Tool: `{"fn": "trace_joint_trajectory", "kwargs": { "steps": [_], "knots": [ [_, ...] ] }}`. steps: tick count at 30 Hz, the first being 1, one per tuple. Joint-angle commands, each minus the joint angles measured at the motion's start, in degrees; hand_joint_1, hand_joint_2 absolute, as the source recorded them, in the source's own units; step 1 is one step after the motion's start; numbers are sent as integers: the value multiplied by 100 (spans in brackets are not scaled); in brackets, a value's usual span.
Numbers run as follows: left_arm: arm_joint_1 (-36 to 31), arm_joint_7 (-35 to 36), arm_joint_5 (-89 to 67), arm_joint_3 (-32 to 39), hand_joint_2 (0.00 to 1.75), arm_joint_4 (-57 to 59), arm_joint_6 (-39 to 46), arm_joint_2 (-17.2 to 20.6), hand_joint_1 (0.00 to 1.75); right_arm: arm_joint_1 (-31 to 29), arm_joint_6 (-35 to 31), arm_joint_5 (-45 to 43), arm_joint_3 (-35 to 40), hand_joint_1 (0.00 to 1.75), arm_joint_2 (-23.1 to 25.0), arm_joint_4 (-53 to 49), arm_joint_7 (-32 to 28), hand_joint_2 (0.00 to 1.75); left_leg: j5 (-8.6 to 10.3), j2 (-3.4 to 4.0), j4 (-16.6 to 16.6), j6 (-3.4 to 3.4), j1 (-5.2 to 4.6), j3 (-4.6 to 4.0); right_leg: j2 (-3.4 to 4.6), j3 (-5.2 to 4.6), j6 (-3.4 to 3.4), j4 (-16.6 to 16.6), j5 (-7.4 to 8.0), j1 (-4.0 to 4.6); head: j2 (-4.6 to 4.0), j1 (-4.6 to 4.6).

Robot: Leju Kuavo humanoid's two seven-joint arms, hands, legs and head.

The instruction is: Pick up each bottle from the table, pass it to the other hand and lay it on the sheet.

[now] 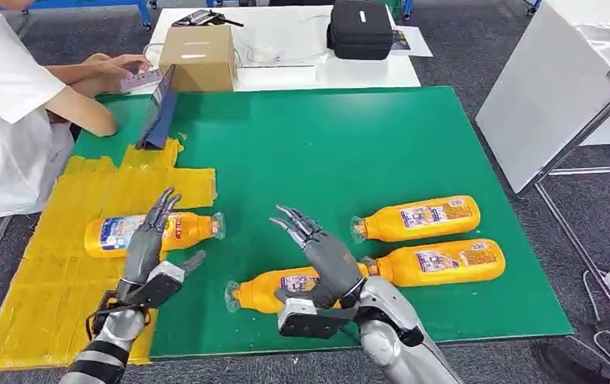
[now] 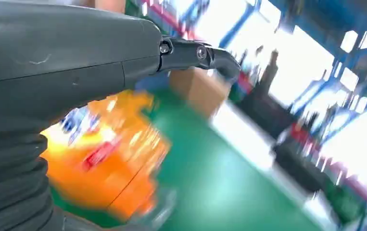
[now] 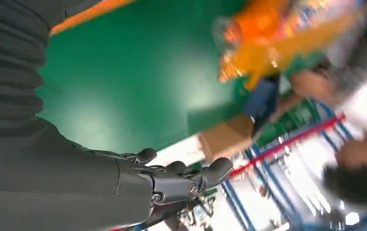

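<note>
Robot test lab: grey carpet floor (image 1: pixel 461 48), green mat (image 1: pixel 349 152), taped yellow sheet (image 1: pixel 53 264), white worktable (image 1: pixel 285 68) (cardboard box (image 1: pixel 197 58), black case (image 1: pixel 360 29)).

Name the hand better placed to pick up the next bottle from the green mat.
Right. The right hand hovers open directly over the nearest bottle, while the left hand is over the yellow sheet by the bottle already laid there.
</note>
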Motion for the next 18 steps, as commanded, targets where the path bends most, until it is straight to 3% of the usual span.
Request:
{"fn": "trace_joint_trajectory", "kwargs": {
  "steps": [1,18],
  "knots": [
    [259,11,468,-283,175,-946,524,-277,0,-687,39,448,893,0,-516,1491,281,175,-15,9,3,-5,10,31,26,32,-14,-7,-6,8,0,-2],
    [143,11,802,-589,175,-662,510,-362,0,-584,10,627,919,0,-715,1532,526,175,-13,-5,4,-7,10,28,12,30,-14,-5,-10,9,0,-2]
  ]
}}
